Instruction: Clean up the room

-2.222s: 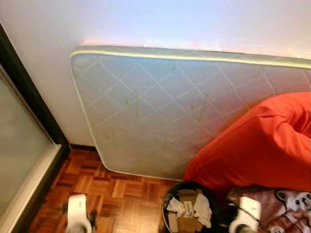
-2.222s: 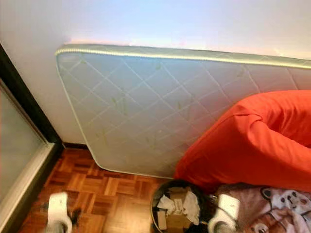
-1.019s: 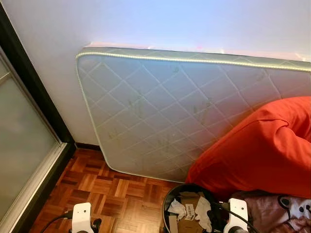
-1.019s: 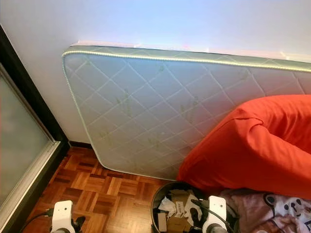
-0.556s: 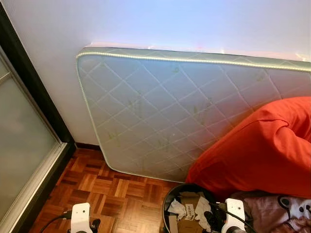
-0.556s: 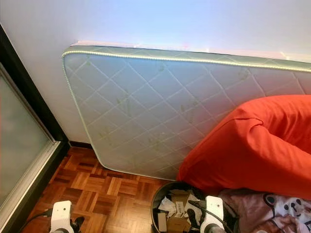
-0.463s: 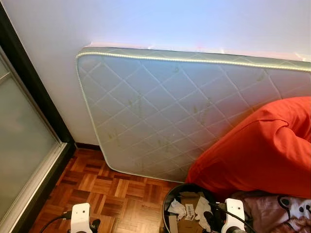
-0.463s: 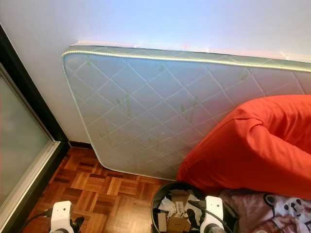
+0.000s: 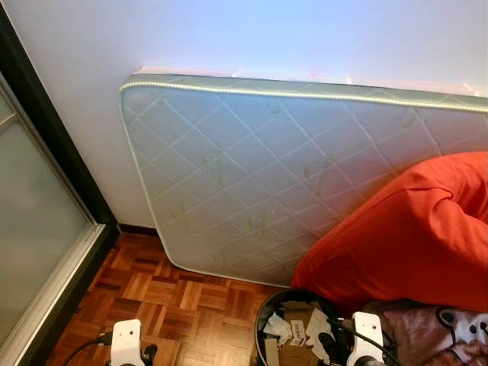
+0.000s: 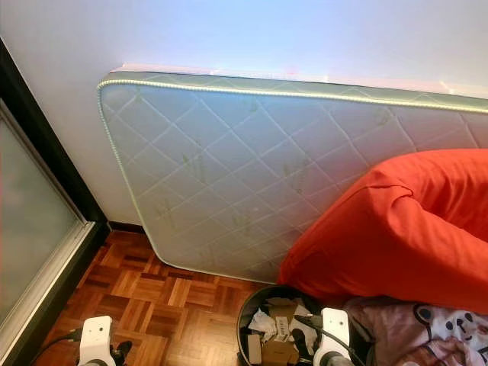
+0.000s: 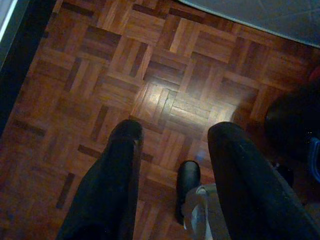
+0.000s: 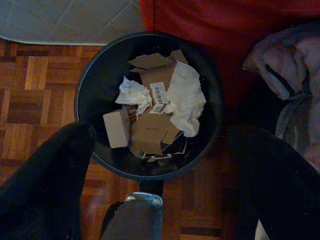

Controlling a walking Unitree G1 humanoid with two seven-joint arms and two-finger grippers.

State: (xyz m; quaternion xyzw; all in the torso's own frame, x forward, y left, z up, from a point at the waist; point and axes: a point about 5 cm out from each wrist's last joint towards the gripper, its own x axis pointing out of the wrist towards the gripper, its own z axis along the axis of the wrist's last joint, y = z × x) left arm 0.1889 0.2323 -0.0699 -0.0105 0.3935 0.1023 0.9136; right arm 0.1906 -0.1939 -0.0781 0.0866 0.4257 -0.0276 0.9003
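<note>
A round black bin (image 12: 150, 100) stands on the parquet floor (image 9: 191, 305), just in front of a white quilted mattress (image 9: 267, 175) that leans on its long edge against the pale wall (image 9: 229, 38). The bin holds torn cardboard pieces (image 12: 150, 132), crumpled white paper (image 12: 186, 97) and a slip with a barcode (image 12: 158, 95). A big red beanbag (image 9: 404, 236) presses against the bin's far right side, and a pinkish blanket with panda faces (image 9: 450, 335) lies at the right, near the bin.

The right gripper (image 12: 160, 170) hangs directly above the bin with its two black fingers (image 12: 47, 175) spread wide, one over the bin's near rim on each side, and nothing between them. The rubbish sits below and between the fingers, not touching them. In the head views the right wrist's white housing (image 9: 367, 349) sits over the bin's right edge.

The left gripper (image 11: 172, 165) hangs over bare parquet to the left of the bin, well apart from it, its fingers (image 11: 117, 170) also parted and empty. The bin's dark side shows at the edge of that wrist view. A frosted glass door in a dark frame (image 9: 38, 221) runs along the left side of the room.
</note>
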